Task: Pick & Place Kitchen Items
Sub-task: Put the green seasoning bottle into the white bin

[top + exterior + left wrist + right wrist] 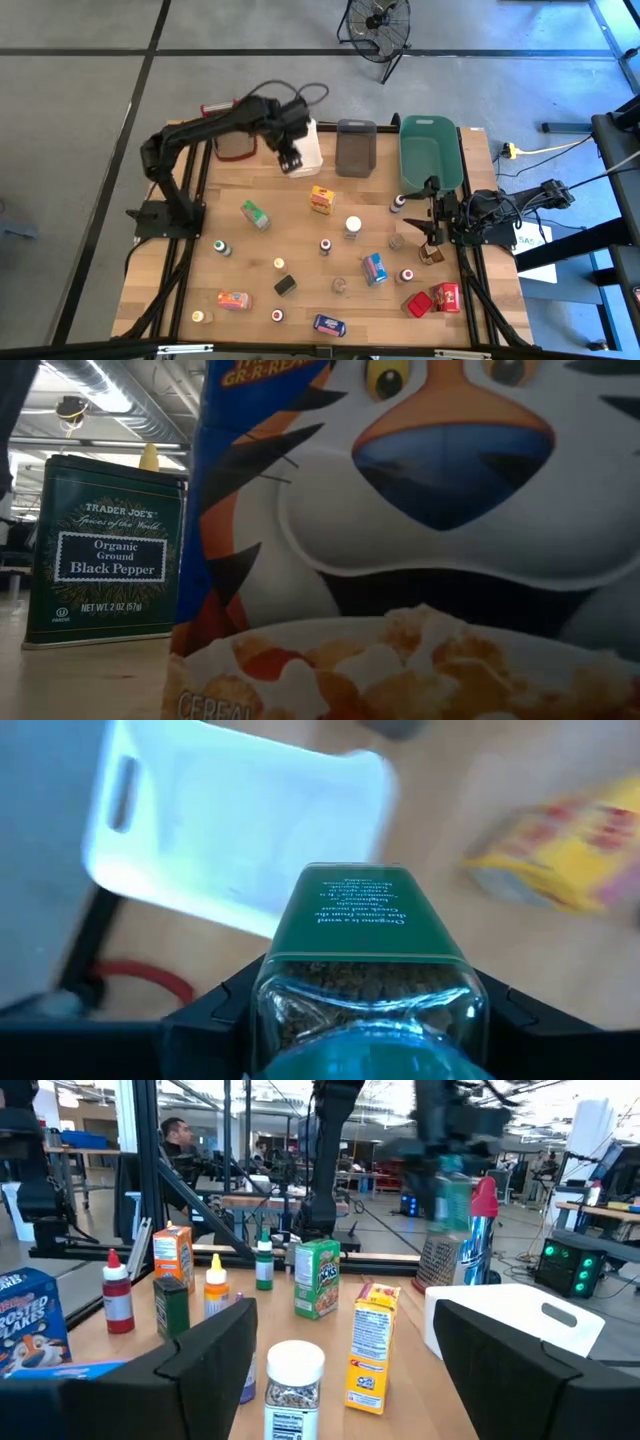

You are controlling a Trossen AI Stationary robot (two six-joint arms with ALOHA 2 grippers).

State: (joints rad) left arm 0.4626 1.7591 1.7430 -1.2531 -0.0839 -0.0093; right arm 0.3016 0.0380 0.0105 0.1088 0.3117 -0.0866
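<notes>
Left pincer [291,160]: clamped on an oregano jar [372,960], green label and blue-green cap, held in the air at the near lip of the white tub [308,148] by the surface's far edge.
Right pincer [432,228]: jaws wide, holding nothing, held raised near the right edge, just off the green tub [430,150].
Step in hand: by my reckoning, carrying the jar over the white tub to drop it in.
Doing it well: I would bring the jar clear past the tub's rim and over its middle before letting go, and lower it some so it does not bounce out. The jar hangs roughly upright between the fingers, so a slow release should keep it from rolling off the edge.
Watch for: the grater [468,1240] and grey tub [356,147] stand close by along the far edge; the arm should swing clear of them.
Left to do: many items scattered over the surface, among them a yellow box [321,200] near the middle and a pepper tin [105,550] at the near edge.
</notes>
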